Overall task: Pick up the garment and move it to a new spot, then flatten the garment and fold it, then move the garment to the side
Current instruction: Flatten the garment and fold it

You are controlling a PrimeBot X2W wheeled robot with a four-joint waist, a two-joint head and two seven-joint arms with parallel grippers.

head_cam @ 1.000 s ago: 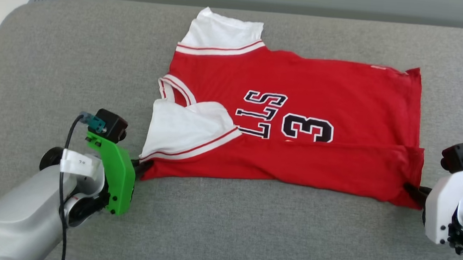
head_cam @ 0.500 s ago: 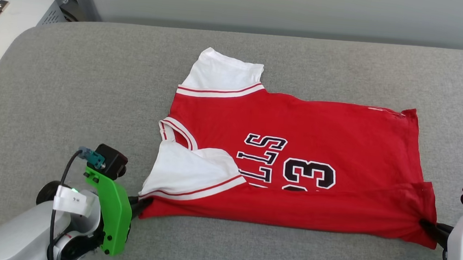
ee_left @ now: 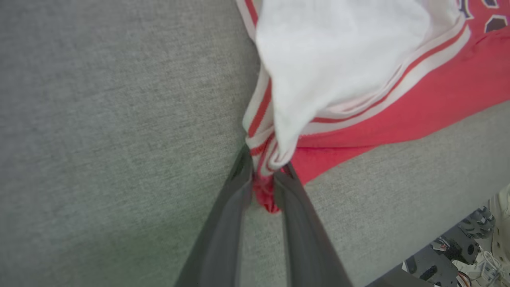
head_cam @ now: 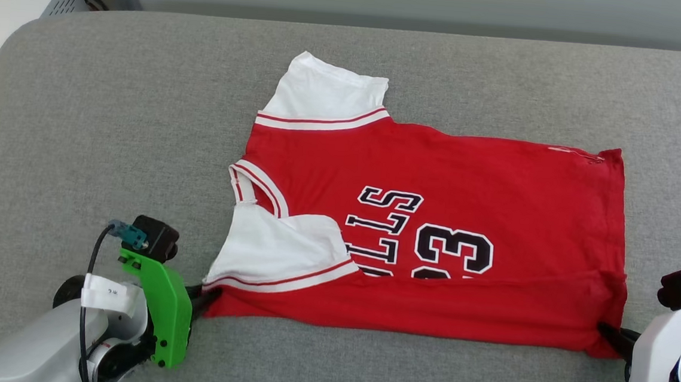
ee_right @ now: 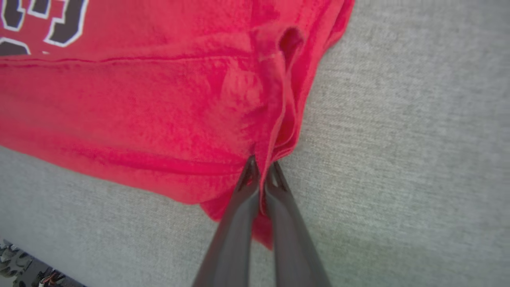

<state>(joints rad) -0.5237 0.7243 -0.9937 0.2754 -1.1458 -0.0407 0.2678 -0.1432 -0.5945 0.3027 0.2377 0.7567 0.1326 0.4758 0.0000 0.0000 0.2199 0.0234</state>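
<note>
Fold half made on the shirt (head_cam: 437, 174)

Bunched red cloth and striped sleeve trim (ee_left: 258, 117) sit clamped in the left claw (ee_left: 263, 177). The right claw (ee_right: 261, 171) is pinched tight on the hem corner. Between them the shirt lies sideways on the grey desk (head_cam: 110, 139), collar (head_cam: 250, 191) leftward, its near edge turned over part of the lettering (head_cam: 421, 238). I judge moving and flattening done and one long fold laid. More folding and the shift aside remain. Wrist views show the cloth in each grip; the head view shows the far sleeve (head_cam: 323, 91) spread flat.
</note>
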